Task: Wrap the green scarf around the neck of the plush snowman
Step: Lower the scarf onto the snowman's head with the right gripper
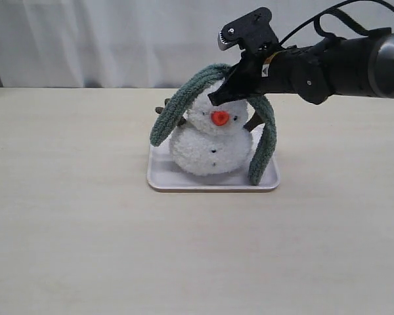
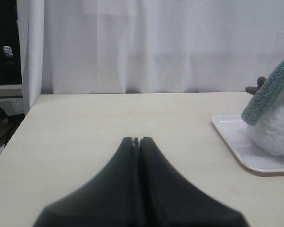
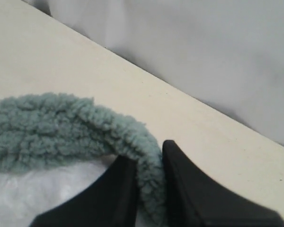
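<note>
The plush snowman [image 1: 209,146] sits upright on a white tray [image 1: 164,178], orange nose facing the camera. The green scarf [image 1: 173,111] is draped over the top of its head, one end hanging down each side. My right gripper [image 1: 224,92] reaches in from the right at the head and is part open around the scarf [image 3: 61,127], which runs between its fingers [image 3: 189,189] in the right wrist view. My left gripper [image 2: 136,140] is shut with nothing in it; it is out of the exterior view. The snowman's neck is bare at the front.
The tray [image 2: 236,146] lies on a pale wooden table [image 1: 72,223], with a white curtain behind. A brown twig arm [image 2: 255,86] sticks out beside the scarf in the left wrist view.
</note>
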`<act>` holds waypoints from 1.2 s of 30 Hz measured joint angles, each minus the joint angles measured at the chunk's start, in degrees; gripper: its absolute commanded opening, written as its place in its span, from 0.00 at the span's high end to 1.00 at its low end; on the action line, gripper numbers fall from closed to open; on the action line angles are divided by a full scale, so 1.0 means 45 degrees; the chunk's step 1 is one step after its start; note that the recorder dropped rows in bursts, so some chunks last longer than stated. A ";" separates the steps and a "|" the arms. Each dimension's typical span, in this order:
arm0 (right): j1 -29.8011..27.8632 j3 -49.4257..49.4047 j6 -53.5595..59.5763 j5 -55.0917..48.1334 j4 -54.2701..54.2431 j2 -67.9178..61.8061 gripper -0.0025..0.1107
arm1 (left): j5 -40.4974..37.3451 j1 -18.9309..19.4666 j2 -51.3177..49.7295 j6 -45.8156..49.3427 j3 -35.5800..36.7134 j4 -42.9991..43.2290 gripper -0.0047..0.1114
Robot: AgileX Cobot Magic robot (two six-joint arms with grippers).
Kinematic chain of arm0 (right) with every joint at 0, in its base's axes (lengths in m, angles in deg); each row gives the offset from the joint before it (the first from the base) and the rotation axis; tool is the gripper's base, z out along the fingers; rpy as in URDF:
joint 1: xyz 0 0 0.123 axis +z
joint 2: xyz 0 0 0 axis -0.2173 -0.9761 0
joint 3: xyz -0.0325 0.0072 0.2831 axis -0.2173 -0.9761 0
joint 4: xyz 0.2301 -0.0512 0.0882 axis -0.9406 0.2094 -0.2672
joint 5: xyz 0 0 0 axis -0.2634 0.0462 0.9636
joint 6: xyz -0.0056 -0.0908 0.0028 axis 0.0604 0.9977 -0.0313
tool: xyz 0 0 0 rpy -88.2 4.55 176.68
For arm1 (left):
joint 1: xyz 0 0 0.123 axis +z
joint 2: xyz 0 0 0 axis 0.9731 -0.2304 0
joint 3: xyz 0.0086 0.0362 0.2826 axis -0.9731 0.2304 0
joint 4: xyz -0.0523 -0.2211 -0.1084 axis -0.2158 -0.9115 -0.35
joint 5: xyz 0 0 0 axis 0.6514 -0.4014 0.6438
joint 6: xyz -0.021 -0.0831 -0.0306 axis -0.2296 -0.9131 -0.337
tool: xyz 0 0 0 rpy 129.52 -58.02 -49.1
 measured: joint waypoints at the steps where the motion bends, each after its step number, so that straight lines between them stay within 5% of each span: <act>1: 0.0000 0.0000 0.0000 0.0000 -0.0292 0.0000 0.82 | 0.0000 0.0000 0.0000 0.0000 0.0000 0.0000 0.96; 8: 0.0000 0.0341 0.0000 -0.0659 -0.1822 0.0000 0.82 | 0.0000 0.0000 0.0000 0.0000 0.0000 0.0000 0.96; 14: 0.0000 0.2052 0.0000 -0.3722 -0.2914 0.0000 0.82 | 0.0000 0.0000 0.0000 0.0000 0.0000 0.0000 0.96; 21: 0.0000 0.2453 0.0481 -0.3902 -0.4250 -0.0322 0.82 | 0.0000 0.0000 0.0000 0.0000 0.0000 0.0000 0.96; 29: 0.0000 0.2453 0.0555 -0.3556 -0.4281 -0.0496 0.53 | 0.0000 0.0000 0.0000 0.0000 0.0000 0.0000 0.96; 36: 0.0000 0.2453 0.0713 -0.4013 -0.4281 -0.0496 0.44 | 0.0000 0.0000 0.0000 0.0000 0.0000 0.0000 0.96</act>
